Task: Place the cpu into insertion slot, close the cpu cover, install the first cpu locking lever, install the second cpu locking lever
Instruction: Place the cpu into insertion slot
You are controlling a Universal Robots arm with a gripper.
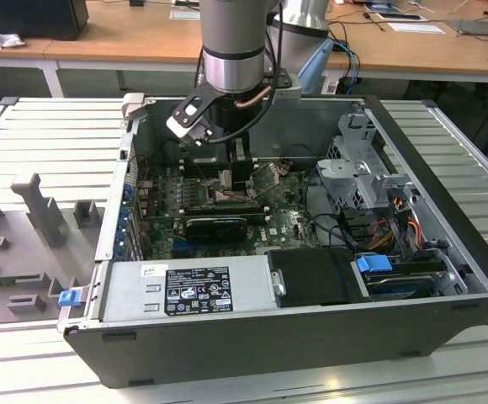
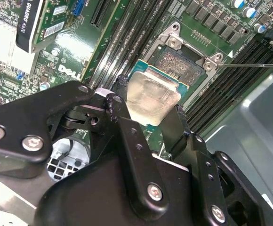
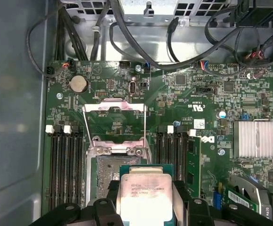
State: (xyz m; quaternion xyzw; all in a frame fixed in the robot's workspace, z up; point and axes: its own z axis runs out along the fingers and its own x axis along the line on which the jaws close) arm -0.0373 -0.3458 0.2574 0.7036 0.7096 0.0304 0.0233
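A robotics lab or test workshop, by the look of it; an industrial robot arm [image 1: 236, 42] hangs over a bench [image 1: 50, 135] built of ribbed aluminium profiles; on it stands an open desktop computer case [image 1: 311, 345], side panel off, its green motherboard [image 3: 193, 89] and insertion slot [image 3: 107, 173] laid bare; grey moulded fixtures [image 1: 46, 210] sit on the bench at the exterior view's left; behind run wooden desks [image 1: 118, 46] strewn with papers [image 1: 416, 27], loose cables [image 1: 349, 55] and a black box [image 1: 34, 17].
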